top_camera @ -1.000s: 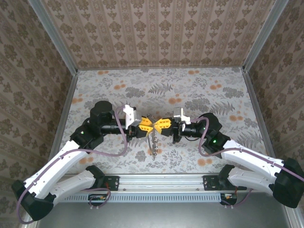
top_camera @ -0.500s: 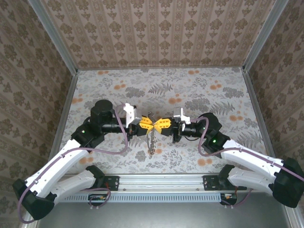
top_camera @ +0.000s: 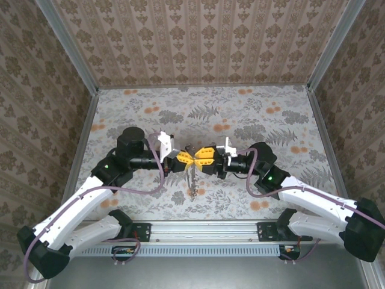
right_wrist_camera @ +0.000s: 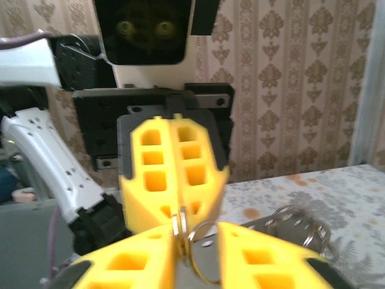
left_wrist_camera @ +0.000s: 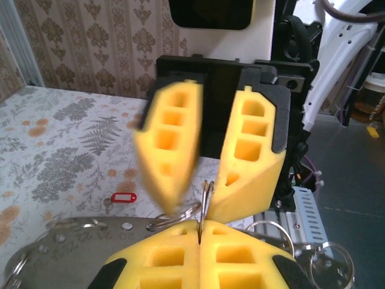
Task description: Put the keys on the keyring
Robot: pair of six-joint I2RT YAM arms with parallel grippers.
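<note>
Top external: end effectors tip to tip, keyring pinched between

Coming in from 7 o'clock, the left arm (top_camera: 90, 192) meets the right arm (top_camera: 313, 198), which comes in from 5 o'clock, above the middle of the floral worktop (top_camera: 252, 114).

At the left of the meeting point, the left end effector (top_camera: 187, 159) points to 3 o'clock, yellow fingers pressed together with no gap. In the left wrist view its two pads meet on a thin metal ring of the keyring (left_wrist_camera: 206, 192). The ring stands up toward 12 o'clock out of the seam, firmly pinched.

A grey-brown strap (left_wrist_camera: 66, 238) with rivets and small rings sits at 8 o'clock of that pinch. Whether it touches the worktop, can't tell. At 9 o'clock of the ring, the red-tagged key (left_wrist_camera: 123, 197) lies flat on the worktop, well apart and in no grasp.

In the top external view a short chain (top_camera: 192, 183) dangles from the meeting point toward 6 o'clock.

Facing it, the right end effector (top_camera: 201, 158) points to 9 o'clock, tips just beside the left one's. Its fingers are parted: the left wrist view shows a clear gap, one finger motion-blurred, with the ring poking up into that gap. The right wrist view shows its own fingers spread either side of the ring, not closed on it, with a loop of wire in the gap.
</note>
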